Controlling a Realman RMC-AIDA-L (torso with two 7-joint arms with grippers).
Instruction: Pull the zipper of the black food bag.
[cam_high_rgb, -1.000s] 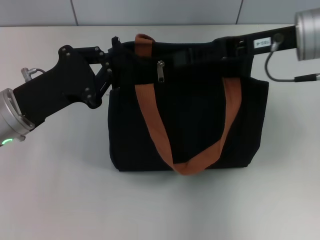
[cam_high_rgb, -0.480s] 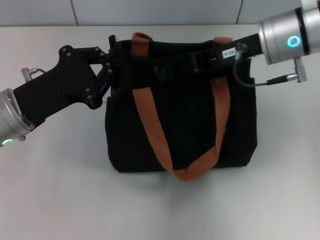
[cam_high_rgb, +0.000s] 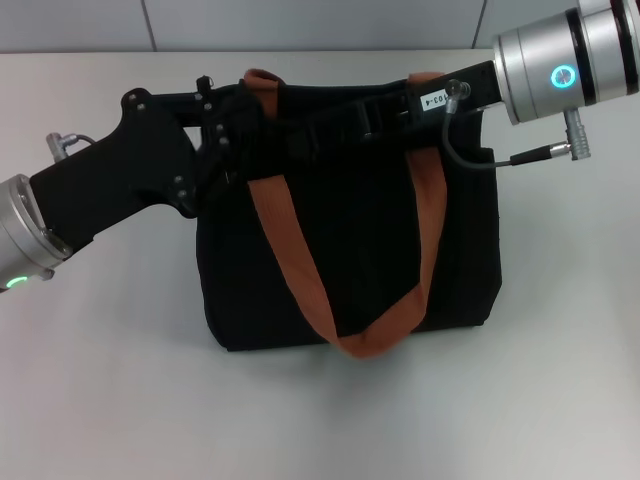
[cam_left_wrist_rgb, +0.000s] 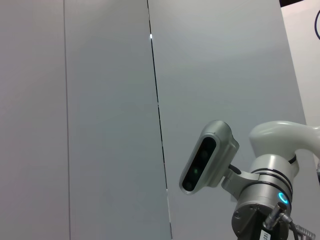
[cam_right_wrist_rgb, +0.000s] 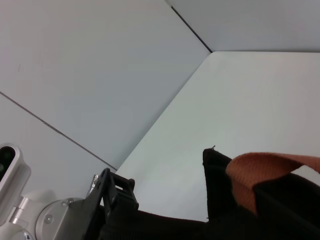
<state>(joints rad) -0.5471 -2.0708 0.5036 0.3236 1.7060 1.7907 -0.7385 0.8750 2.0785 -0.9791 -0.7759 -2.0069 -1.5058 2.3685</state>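
Your table gives the most room: it lies bare in front of the black food bag and to both sides of it, while the wall panels close off the far edge just behind the bag's top. Any free travel is toward you or sideways, not backward.

The bag sits mid-table, upright, its front orange handle drooping across the front panel. It is soft and unanchored, so the main risk is that a pull along the top drags or tips the whole bag rather than running the slider. Only the left arm's hold would resist that.

The left gripper is pressed against the bag's top left corner, beside the rear handle loop. Black fingers on black fabric: you cannot tell whether they are spread or pinching the cloth. If they are only resting there, the corner can slip free.

The right gripper reaches in from the right, lying low along the top edge between the handle straps. Its fingers merge with the fabric too, so whether they are closed on anything cannot be told. Its cable hangs near the right strap and could snag.

The zipper pull is not visible; it is presumably under the right gripper, so a missed or slipping grip would go unseen.
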